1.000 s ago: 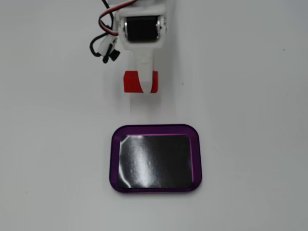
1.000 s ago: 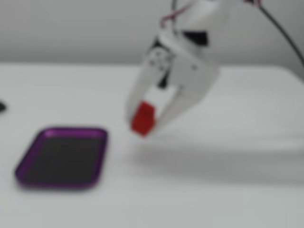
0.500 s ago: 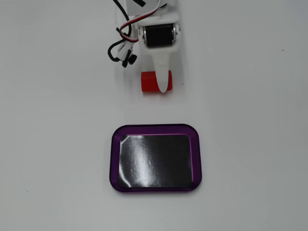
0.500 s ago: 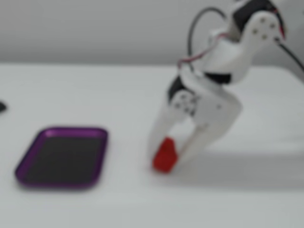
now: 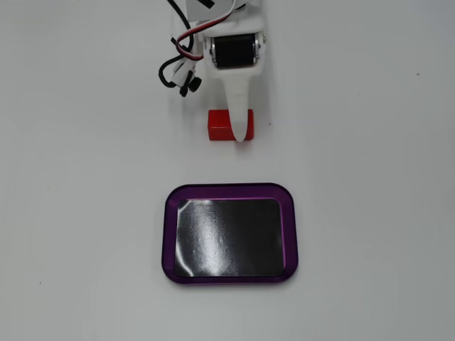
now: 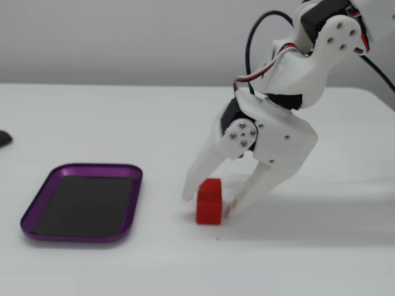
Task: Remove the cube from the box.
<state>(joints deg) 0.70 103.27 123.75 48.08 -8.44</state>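
The red cube [image 5: 219, 125] lies on the white table, outside the box and a little beyond its far rim; it also shows in the other fixed view [image 6: 208, 198]. The purple-rimmed box [image 5: 227, 190] with its shiny black bottom holds nothing, and it sits left of the cube in the side-on fixed view [image 6: 99, 168]. My white gripper [image 6: 208, 206] reaches down to the table with its jaws spread on either side of the cube. The right finger [image 6: 247, 196] is at the cube's side, the left one stands slightly apart. From above, the gripper [image 5: 242, 135] covers the cube's right end.
Black and red cables [image 5: 178, 67] hang beside the arm's wrist at the top of the table. A small dark object [image 6: 3, 139] lies at the far left edge of the side-on view. The table's far edge runs behind the arm.
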